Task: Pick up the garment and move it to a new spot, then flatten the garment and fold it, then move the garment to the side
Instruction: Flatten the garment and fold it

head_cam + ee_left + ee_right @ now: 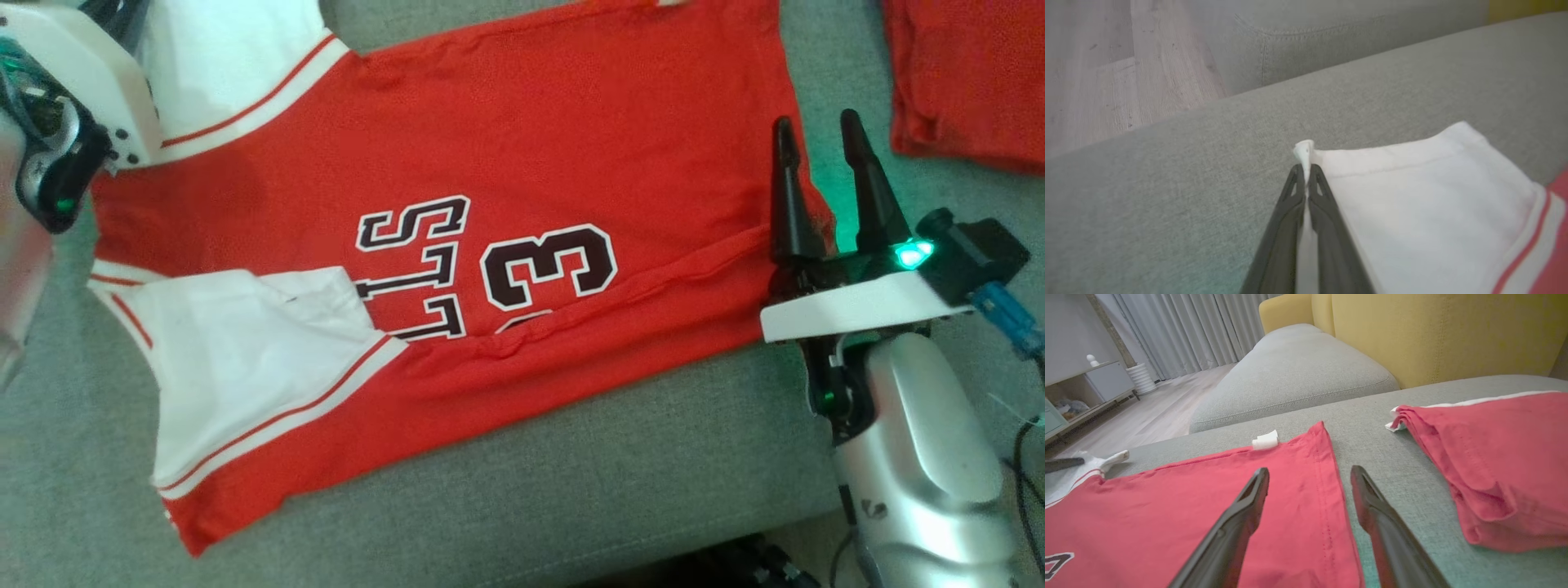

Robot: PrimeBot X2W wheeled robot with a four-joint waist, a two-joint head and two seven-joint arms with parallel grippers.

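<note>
Head view: the garment (pixel 522 163), a red jersey with white sleeves and dark lettering, lies partly folded across the grey sofa cushion (pixel 571 457), with its near side folded in over part of the lettering. The right gripper (pixel 816 122) sits at the jersey's hem end with its two dark fingers spread apart and grasping nothing. In the right wrist view, one finger is over the red cloth and the other over bare cushion. In the left wrist view, the left gripper (pixel 1305 173) is clenched on the corner of a white sleeve (pixel 1433 196), and a tuft of cloth pokes out past its tips. A folded red cloth (pixel 971 73) lies on the cushion apart from the jersey.
</note>
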